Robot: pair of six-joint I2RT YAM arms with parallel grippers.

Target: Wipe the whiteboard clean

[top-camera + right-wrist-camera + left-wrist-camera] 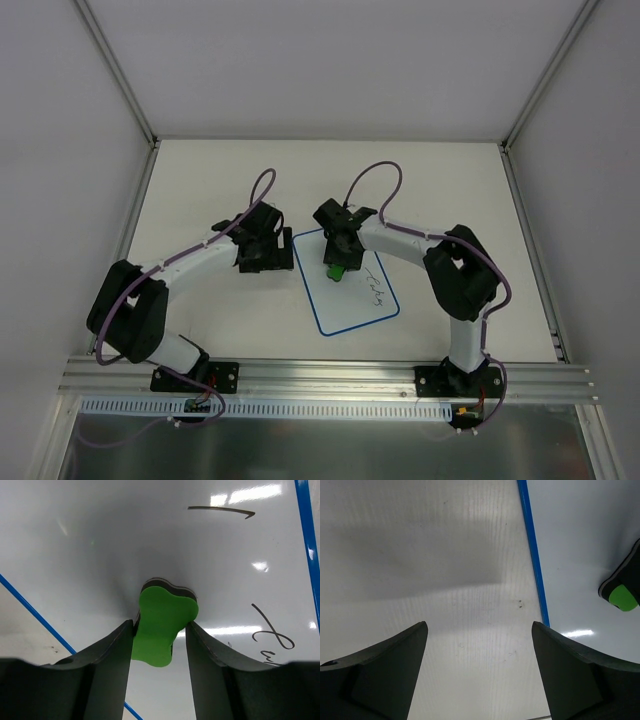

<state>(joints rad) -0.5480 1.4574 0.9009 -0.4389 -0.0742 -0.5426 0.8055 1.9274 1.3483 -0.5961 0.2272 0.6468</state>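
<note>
The whiteboard [350, 290], white with a thin blue border, lies tilted in the middle of the table, with dark handwriting [376, 287] near its right side. My right gripper [338, 262] is closing on the green eraser [161, 622], whose dark felt face presses on the whiteboard [100, 540]; scribbles [272, 632] show to its right. My left gripper [262, 255] is open and empty, just off the board's left edge. In the left wrist view its jaws stand wide apart over bare table, with the board's blue edge [532, 555] and the eraser [622, 596] at the right.
White walls and aluminium frame posts enclose the table [200, 190]. An aluminium rail [330, 378] carries the arm bases along the near edge.
</note>
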